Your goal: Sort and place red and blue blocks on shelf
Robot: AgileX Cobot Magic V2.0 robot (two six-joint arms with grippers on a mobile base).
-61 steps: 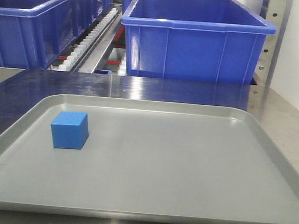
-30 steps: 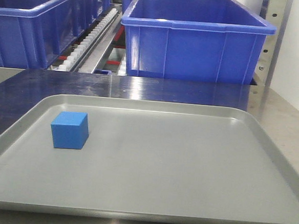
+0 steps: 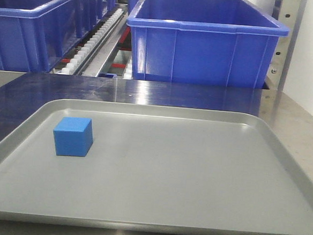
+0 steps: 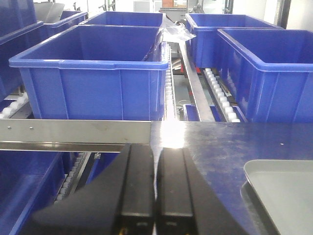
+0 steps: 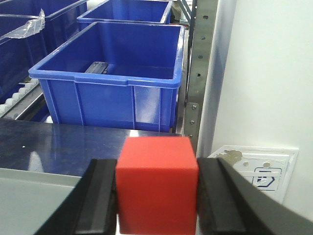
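Right gripper (image 5: 157,196) clamps the red block (image 5: 157,181) between two black fingers (image 5: 100,198), which press its left and right faces. At 3 o'clock from the block, a white wall plate (image 5: 257,169) bears a small blue marking too blurred to read. Left gripper (image 4: 156,181) has its fingers pressed together, with only a thin seam between them. The blue block (image 3: 73,136) sits at 9 o'clock on the grey tray (image 3: 195,174). Beyond the tray, at 12 o'clock, is the shelf (image 3: 283,51) with a blue bin (image 3: 204,45).

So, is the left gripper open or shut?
Shut. In the left wrist view, the left gripper has its two black fingers lying together with only a thin seam between them, and nothing is held there.
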